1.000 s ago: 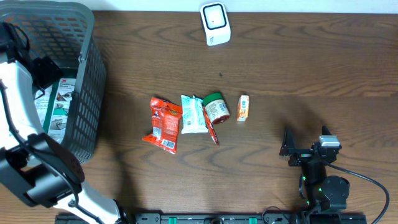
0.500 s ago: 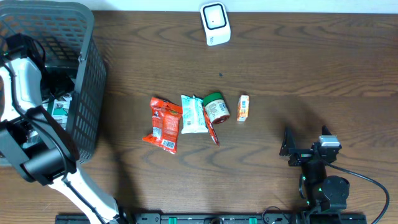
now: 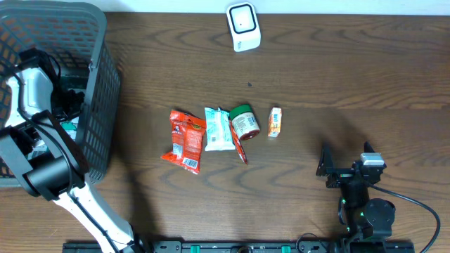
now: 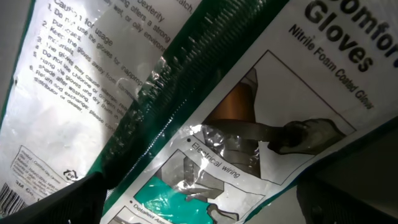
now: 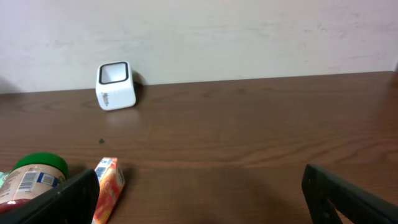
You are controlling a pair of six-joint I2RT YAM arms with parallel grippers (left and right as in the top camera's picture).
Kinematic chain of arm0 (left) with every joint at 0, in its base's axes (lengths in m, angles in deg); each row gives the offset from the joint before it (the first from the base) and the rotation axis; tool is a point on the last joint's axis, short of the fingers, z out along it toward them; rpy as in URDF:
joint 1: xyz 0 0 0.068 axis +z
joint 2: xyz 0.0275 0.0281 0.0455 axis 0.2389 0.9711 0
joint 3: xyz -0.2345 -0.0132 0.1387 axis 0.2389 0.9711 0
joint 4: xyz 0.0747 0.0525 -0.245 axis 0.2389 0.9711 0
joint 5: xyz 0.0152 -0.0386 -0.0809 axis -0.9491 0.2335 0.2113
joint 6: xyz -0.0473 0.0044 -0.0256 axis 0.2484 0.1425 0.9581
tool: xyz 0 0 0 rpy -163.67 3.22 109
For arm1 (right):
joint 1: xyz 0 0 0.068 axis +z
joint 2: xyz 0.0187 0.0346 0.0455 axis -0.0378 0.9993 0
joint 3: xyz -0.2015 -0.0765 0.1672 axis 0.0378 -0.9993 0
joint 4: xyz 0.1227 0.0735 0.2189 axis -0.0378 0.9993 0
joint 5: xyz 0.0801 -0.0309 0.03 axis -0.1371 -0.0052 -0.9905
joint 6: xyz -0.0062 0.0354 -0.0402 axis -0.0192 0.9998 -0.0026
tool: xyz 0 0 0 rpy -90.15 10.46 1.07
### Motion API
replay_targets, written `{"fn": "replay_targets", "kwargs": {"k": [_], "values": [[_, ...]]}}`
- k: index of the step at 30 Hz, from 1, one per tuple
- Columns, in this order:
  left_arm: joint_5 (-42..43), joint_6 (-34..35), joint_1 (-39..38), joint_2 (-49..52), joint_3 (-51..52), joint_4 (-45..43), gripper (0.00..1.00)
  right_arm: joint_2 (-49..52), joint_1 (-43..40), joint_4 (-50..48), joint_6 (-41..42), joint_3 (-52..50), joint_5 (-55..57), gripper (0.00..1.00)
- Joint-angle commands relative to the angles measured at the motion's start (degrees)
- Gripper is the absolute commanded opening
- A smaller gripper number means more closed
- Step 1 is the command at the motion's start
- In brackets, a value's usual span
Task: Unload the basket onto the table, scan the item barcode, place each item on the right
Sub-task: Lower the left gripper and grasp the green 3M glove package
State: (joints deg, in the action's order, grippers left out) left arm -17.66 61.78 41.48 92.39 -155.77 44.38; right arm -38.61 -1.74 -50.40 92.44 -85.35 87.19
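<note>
Left gripper [image 4: 205, 199] jaws wide, close over glossy crinkled plastic glove pack [image 4: 205, 106] in grey mesh basket [image 3: 98, 105]. Right gripper [image 5: 202, 196] jaws wide above wood-grain table [image 5: 249, 137].

Glove packet [image 4: 205, 124] cut off all round; jar [image 5: 34, 175] cropped at lower-left corner.

Wood tbl [image 3: 365, 77], gray mesh bskt [image 3: 102, 105]

Table [image 3: 330, 77], basket [image 3: 100, 119], scanner [image 3: 243, 27], red packet [image 3: 185, 140], white packet [image 3: 217, 129], jar [image 3: 245, 121], carton [image 3: 275, 121]
</note>
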Motion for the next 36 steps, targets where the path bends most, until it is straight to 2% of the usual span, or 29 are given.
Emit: {"fn": "replay_targets", "kwargs": {"k": [1, 4, 6, 8, 11, 15, 17, 18, 28, 36], "values": [[-0.68, -0.52, 0.35, 1.09, 3.06, -0.59, 0.98, -0.20, -0.72, 0.20, 0.52, -0.09, -0.07, 0.99], [-0.68, -0.52, 0.35, 1.09, 3.93, -1.18, 0.98, -0.20, -0.72, 0.20, 0.52, -0.09, -0.07, 0.99], [-0.68, -0.52, 0.35, 1.09, 3.98, -1.22, 0.83, -0.20, -0.72, 0.20, 0.52, -0.09, -0.07, 0.99], [-0.68, -0.52, 0.35, 1.09, 3.98, -1.22, 0.75, -0.20, -0.70, 0.20, 0.52, -0.09, -0.07, 0.99], [-0.68, -0.52, 0.35, 1.09, 3.98, -1.40, 0.53, -0.20, -0.70, 0.22, 0.52, -0.09, -0.07, 0.99], [-0.66, -0.52, 0.35, 1.09, 3.98, -1.49, 0.31, -0.20, -0.72, 0.20, 0.52, -0.09, -0.07, 0.99], [-0.66, -0.52, 0.35, 1.09, 3.98, -1.62, 0.13, -0.20, -0.70, 0.20, 0.52, -0.09, -0.07, 0.99], [-0.66, -0.52, 0.35, 1.09, 3.98, -1.62, 0.08, -0.20, -0.72, 0.20, 0.52, -0.09, -0.07, 0.99], [-0.66, -0.50, 0.35, -1.14, 0.28, 0.13, 0.07, -0.20, -0.70, 0.20, 0.52, -0.09, -0.07, 0.99], [-0.66, 0.66, 0.35, -13.25, -0.44, -0.59, 0.07, -0.20, -0.72, 0.22, 0.52, -0.09, -0.07, 0.99]]}}
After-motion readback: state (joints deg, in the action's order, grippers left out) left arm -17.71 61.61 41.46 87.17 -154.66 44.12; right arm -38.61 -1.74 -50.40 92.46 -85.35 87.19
